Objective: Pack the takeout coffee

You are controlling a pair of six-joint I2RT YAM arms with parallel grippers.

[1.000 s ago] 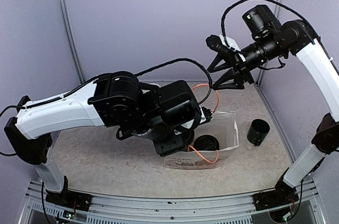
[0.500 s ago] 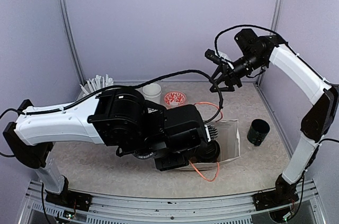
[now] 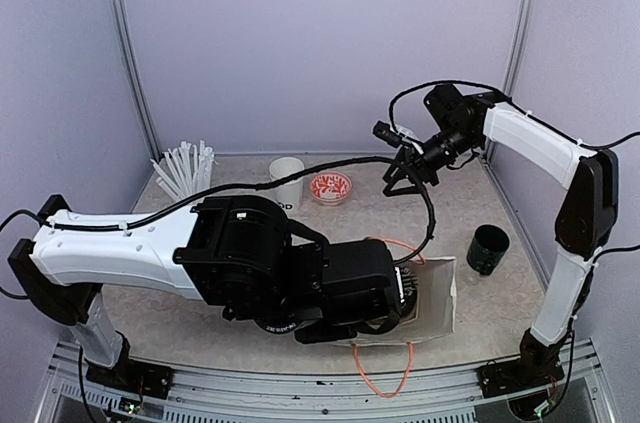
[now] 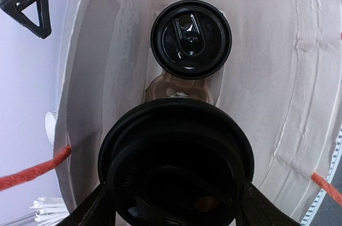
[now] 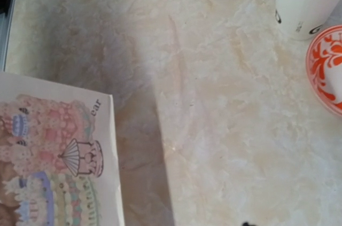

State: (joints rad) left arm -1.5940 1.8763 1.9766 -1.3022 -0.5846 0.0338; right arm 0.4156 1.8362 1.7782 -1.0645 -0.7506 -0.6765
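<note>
Inside the white paper bag (image 4: 278, 76) one takeout coffee stands upright, its black lid (image 4: 191, 36) facing the left wrist camera. My left gripper (image 4: 175, 205) is shut on the second takeout coffee, whose black lid (image 4: 173, 156) fills the near part of that view. A finger (image 4: 93, 207) presses on each side of it. In the top view my left arm covers the bag (image 3: 440, 298) and hides both cups but for part of one black lid. My right gripper (image 3: 400, 175) hangs open and empty above the back of the table, far from the bag.
A lidless white paper cup (image 3: 287, 181) (image 5: 302, 1) and a red patterned dish (image 3: 331, 186) (image 5: 328, 65) stand at the back. White straws (image 3: 185, 168) sit back left, a black pot (image 3: 487, 249) right of the bag. Orange handles (image 3: 385, 378) hang off the bag.
My left arm has moved forward and lower over the bag with its cup. My right arm has come down from high at the back right, towards the table, its jaws a little narrower.
</note>
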